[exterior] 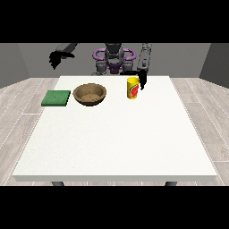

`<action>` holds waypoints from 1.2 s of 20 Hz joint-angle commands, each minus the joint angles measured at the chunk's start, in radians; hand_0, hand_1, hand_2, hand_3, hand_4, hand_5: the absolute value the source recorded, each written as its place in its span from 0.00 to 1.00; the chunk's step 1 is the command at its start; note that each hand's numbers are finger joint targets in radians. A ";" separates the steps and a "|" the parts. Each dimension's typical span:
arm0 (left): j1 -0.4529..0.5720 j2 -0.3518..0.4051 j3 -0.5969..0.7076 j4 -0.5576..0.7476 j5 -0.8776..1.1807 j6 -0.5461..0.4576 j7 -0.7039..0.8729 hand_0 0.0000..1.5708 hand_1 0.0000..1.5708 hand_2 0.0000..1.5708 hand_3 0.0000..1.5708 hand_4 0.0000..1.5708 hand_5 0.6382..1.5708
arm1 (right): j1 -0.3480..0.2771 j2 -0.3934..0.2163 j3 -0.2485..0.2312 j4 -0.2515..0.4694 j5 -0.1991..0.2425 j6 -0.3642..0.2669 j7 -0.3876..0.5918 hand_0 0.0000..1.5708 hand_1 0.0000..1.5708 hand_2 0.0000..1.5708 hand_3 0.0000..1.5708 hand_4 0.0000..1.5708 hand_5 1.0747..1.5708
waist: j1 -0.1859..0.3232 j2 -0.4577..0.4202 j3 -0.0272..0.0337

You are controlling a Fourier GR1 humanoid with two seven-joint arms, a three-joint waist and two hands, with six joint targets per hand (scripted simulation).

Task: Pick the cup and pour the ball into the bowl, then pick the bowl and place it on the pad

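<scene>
Spanning the view, white table (116, 143) is carrying everything | wooden bowl (90, 94) sitting between green pad (56, 98) and yellow cup (132, 88), handy for pouring | hand at the view's right (143, 80) hanging just beside cup, apparently approaching; fingers: cannot tell | hand at the view's left (56, 58) idling raised, clear of table; fingers unclear | ball not visible, presumably inside cup.

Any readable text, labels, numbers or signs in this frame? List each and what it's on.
No text can be read anywhere.
Yellow cup: carries a red patch with a bit of green, too small to tell whether it holds words.
Brown bowl, green pad, white table: no markings show.
</scene>
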 commanded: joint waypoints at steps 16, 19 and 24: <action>-0.117 -0.003 -0.066 0.315 -0.255 0.353 0.007 0.83 0.83 1.00 1.00 0.78 0.98 | -0.006 -0.131 -0.116 0.158 -0.129 0.160 0.045 0.00 0.00 0.00 0.00 0.24 1.00 | -0.045 -0.079 0.0010; -0.224 0.033 -0.122 0.349 -0.383 0.463 0.177 0.84 0.84 1.00 1.00 0.78 0.98 | -0.066 -0.175 -0.109 0.140 -0.156 0.128 0.170 0.00 0.00 0.00 0.00 0.30 1.00 | -0.061 -0.141 0.0020; -0.378 0.094 -0.251 0.462 -0.623 0.517 0.409 0.84 0.84 1.00 1.00 0.79 0.99 | -0.146 -0.162 -0.098 0.181 -0.112 0.060 0.175 0.00 0.00 0.00 0.00 0.37 0.99 | -0.026 -0.128 0.0048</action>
